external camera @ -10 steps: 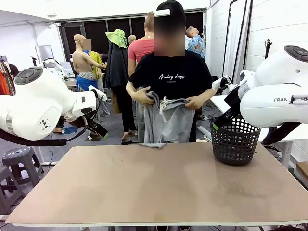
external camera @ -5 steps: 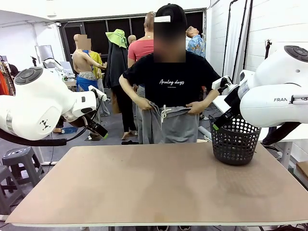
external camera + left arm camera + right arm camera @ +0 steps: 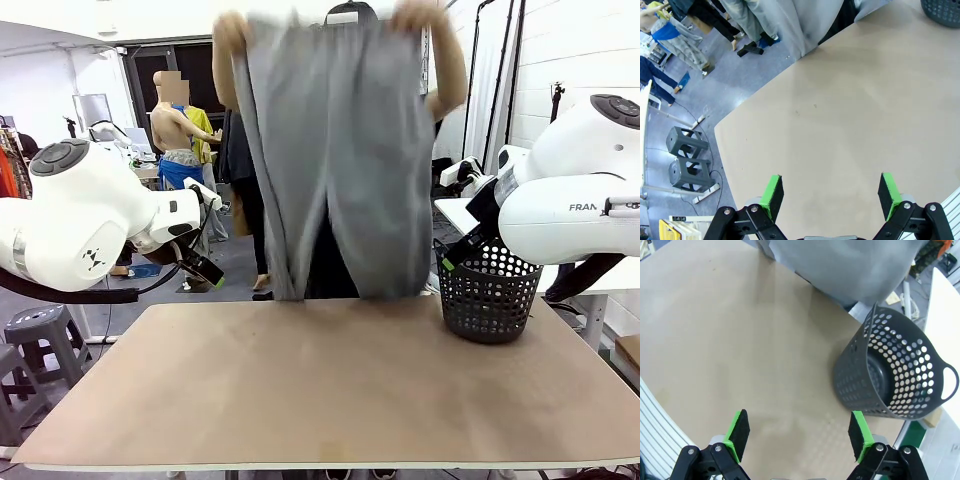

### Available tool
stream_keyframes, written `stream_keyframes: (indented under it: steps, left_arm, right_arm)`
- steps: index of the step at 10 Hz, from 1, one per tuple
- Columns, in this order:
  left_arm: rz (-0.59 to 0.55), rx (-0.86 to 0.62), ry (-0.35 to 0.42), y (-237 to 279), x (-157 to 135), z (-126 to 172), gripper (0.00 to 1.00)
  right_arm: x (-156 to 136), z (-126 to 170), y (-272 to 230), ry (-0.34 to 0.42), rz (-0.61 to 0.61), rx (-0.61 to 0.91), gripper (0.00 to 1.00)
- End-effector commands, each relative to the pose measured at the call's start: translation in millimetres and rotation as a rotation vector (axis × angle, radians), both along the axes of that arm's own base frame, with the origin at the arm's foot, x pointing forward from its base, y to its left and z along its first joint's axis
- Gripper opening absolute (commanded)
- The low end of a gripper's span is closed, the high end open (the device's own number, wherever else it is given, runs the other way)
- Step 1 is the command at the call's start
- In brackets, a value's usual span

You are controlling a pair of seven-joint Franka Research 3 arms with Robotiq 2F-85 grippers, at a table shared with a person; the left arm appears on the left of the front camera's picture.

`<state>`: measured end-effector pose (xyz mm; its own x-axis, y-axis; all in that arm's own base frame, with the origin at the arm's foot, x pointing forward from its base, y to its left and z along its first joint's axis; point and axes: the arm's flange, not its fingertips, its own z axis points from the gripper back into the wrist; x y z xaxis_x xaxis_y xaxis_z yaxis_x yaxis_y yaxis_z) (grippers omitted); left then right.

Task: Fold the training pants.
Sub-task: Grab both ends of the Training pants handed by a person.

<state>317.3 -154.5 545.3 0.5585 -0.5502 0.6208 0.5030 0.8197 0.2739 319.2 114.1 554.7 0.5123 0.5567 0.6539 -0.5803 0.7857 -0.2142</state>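
Person is holding pants (image 3: 330,150) high by waistband so legs hang straight at desk (image 3: 330,390) edge; left gripper (image 3: 830,196), right gripper (image 3: 799,435) are hovering spread

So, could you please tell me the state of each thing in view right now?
training pants: unfolded, hanging full length from the person's hands, raised high.
basket: upright on the table, empty.
left gripper: jaws open, holding nothing.
right gripper: jaws open, holding nothing.

The left arm (image 3: 90,225) and right arm (image 3: 570,210) hover apart, left gripper (image 3: 830,194) and right gripper (image 3: 799,435) spread wide
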Motion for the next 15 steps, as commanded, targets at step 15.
stream_keyframes:
  steps: [15]
  left_arm:
    - [-0.006,0.006,-0.002,-0.1,-0.1,0.1,1.0]
  right_arm:
    - [0.0,0.0,0.2,-0.001,0.009,0.0,1.0]
